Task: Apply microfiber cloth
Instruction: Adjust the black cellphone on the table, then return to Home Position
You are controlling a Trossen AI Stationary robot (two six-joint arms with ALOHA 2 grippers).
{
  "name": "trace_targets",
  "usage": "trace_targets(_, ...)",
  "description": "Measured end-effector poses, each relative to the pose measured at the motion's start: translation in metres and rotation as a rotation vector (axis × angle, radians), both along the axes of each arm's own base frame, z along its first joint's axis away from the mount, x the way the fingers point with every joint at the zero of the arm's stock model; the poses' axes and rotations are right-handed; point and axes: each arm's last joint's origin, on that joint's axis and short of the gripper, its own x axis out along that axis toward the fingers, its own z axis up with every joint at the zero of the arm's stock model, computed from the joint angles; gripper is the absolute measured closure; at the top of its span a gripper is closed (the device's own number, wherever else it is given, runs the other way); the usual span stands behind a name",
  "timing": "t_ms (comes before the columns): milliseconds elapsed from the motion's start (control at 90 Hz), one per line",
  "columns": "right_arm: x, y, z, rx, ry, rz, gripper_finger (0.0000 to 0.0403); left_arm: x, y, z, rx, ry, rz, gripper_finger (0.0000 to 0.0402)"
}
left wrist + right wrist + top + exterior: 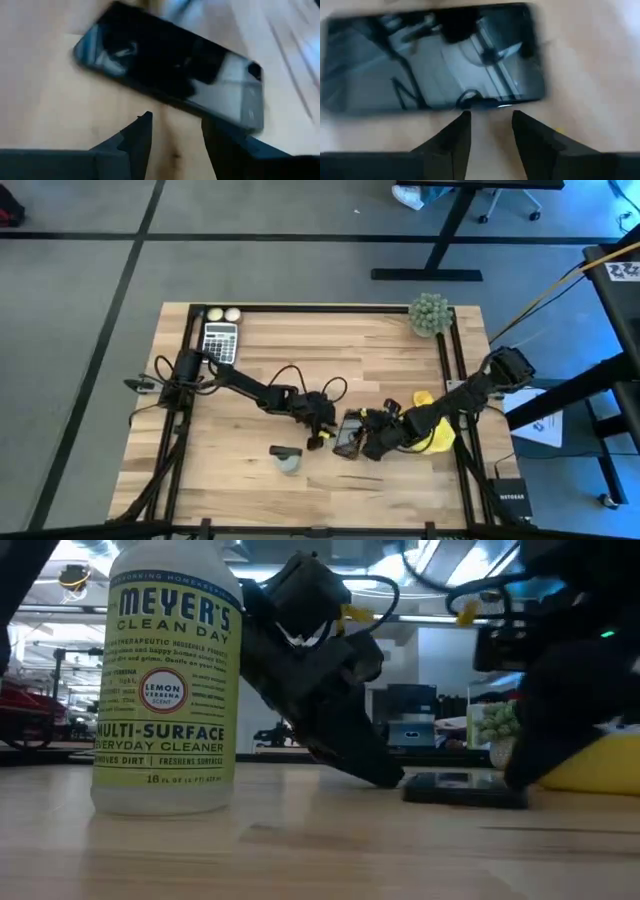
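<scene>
A black smartphone (349, 436) lies flat, screen up, on the wooden table (300, 360), near its front middle. My left gripper (322, 430) stands low at the phone's left end, open by a narrow gap (175, 135). My right gripper (372, 438) stands low at the phone's right end, also open by a narrow gap (490, 130). The yellow microfiber cloth (440, 440) lies bunched on the table under my right arm, behind the right gripper; no finger is on it. It also shows in the low view (600, 762). My left gripper slants down from the table's left, its fingertips (385, 778) at the table beside the phone's left end (412, 786). I cannot tell whether it touches the phone. My right gripper comes from the table's right, with its fingertips (465, 125) at the phone's edge (485, 106). Whether they touch cannot be told.
A Meyer's spray bottle (288, 461) stands near the front edge, left of the phone. A calculator (220, 341) and two pale balls (223, 314) are at the far left. A small green plant (430, 314) is at the far right corner.
</scene>
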Motion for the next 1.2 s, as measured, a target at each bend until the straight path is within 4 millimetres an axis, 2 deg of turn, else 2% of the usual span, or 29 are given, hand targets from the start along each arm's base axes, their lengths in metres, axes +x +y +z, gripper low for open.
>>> trace_targets(244,0.008,-0.016,0.0,-0.019,0.015,0.016,0.0276,0.002,-0.004,0.001,0.056,-0.051,0.018,0.0249)
trace_targets(333,0.006,-0.016,0.009,-0.012,0.071,0.063,0.0276,0.0,-0.002,0.007,0.105,-0.047,-0.001,0.0249)
trace_targets(422,0.005,-0.012,0.034,-0.013,0.091,0.098,0.0276,-0.005,0.002,0.029,0.15,-0.018,0.023,0.0249)
trace_targets(567,-0.006,-0.013,0.083,-0.053,0.052,0.178,0.0276,-0.019,0.008,0.1,0.26,-0.128,0.081,0.0254)
trace_targets(633,-0.013,-0.017,0.099,-0.047,0.003,0.224,0.0279,-0.034,0.014,0.129,0.297,-0.145,0.083,0.0274)
trace_targets(700,-0.02,-0.025,0.115,-0.02,-0.061,0.253,0.0293,-0.053,0.024,0.154,0.319,-0.15,0.1,0.0312)
trace_targets(767,-0.032,-0.031,0.126,0.039,-0.153,0.301,0.0321,-0.075,0.036,0.175,0.311,-0.196,0.133,0.036)
trace_targets(822,-0.044,-0.037,0.13,0.081,-0.252,0.326,0.0353,-0.094,0.046,0.184,0.256,-0.265,0.148,0.0387)
trace_targets(867,-0.053,-0.042,0.132,0.099,-0.349,0.35,0.038,-0.11,0.053,0.186,0.206,-0.333,0.138,0.0392)
trace_targets(922,-0.067,-0.047,0.127,0.088,-0.445,0.384,0.0394,-0.129,0.06,0.183,0.181,-0.398,0.135,0.0393)
trace_targets(1022,-0.088,-0.055,0.118,0.073,-0.668,0.367,0.0382,-0.162,0.07,0.173,0.166,-0.446,0.196,0.0394)
trace_targets(1122,-0.106,-0.062,0.111,0.079,-0.78,0.327,0.0369,-0.191,0.078,0.17,0.158,-0.448,0.351,0.0394)
trace_targets(1200,-0.117,-0.065,0.108,0.139,-0.821,0.31,0.0365,-0.209,0.08,0.166,0.067,-0.428,0.459,0.0394)
